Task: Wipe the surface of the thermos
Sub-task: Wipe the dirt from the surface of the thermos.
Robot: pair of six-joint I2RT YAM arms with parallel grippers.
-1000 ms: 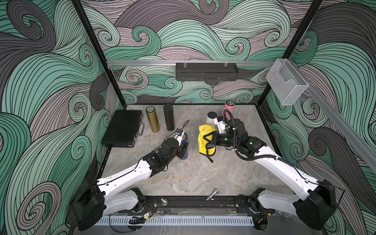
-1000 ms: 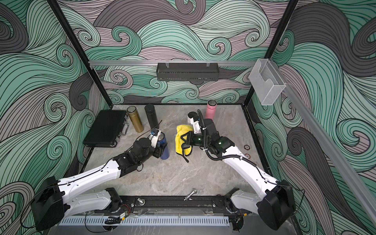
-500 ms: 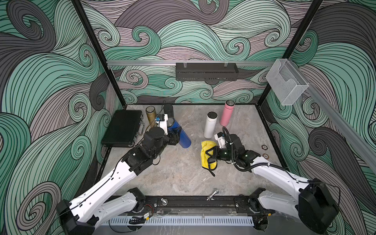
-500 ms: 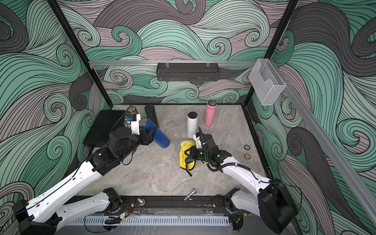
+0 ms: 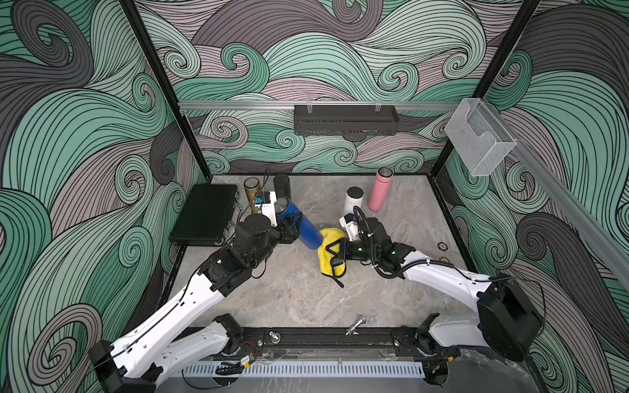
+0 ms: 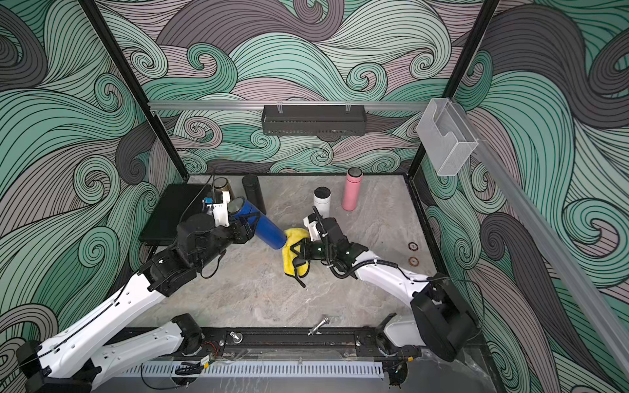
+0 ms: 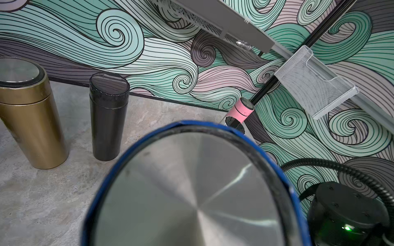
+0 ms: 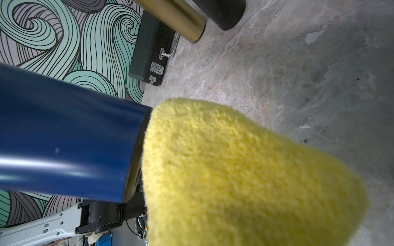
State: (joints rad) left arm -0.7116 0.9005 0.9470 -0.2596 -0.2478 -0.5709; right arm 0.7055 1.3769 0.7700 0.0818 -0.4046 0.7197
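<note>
Now that the right gripper (image 5: pixel 335 256), clamped on the yellow cloth (image 5: pixel 327 237), has reached the blue thermos (image 5: pixel 306 230) mid-frame, wiping can start. The left gripper (image 5: pixel 289 226) clasps the thermos.

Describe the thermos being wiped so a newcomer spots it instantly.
Find the flat black case on the grey tabletop. Beside it, the left gripper holds a glossy blue steel-capped thermos tilted in mid-air, base against a fluffy yellow cloth. The gold, black, white and pink thermoses all stand upright.
</note>
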